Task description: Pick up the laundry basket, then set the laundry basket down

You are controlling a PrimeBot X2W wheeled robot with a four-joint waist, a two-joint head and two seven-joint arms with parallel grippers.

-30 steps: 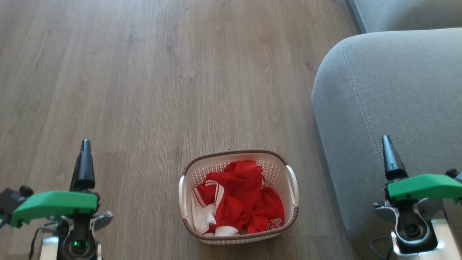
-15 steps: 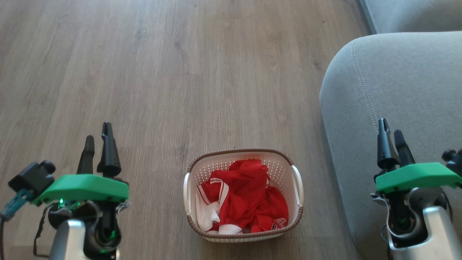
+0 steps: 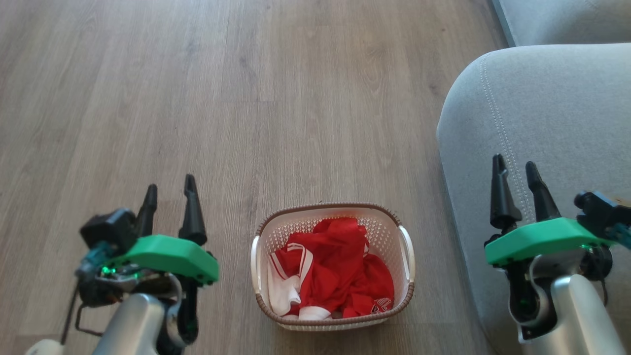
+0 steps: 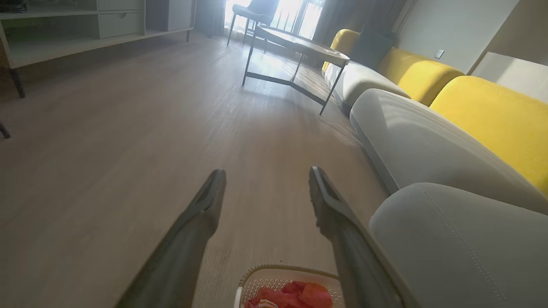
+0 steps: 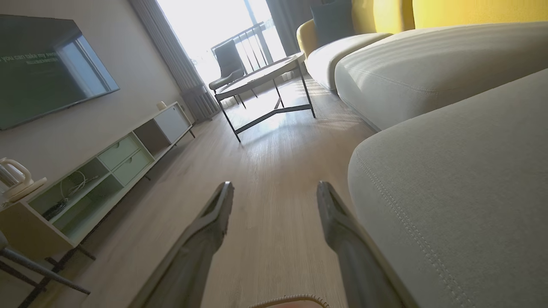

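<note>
Wooden floor (image 3: 246, 98): laundry basket (image 3: 382, 229) sits ungripped

It stands beside a grey sofa (image 3: 542, 108), red clothing (image 3: 340, 266) inside. The left gripper (image 3: 170, 183) and right gripper (image 3: 514, 161) hover apart from it on either side, fingers spread wide, holding nothing.

Your left gripper (image 3: 170, 181) and right gripper (image 3: 514, 160) now further in from the lower corners, nearer the laundry basket (image 3: 325, 205).
</note>
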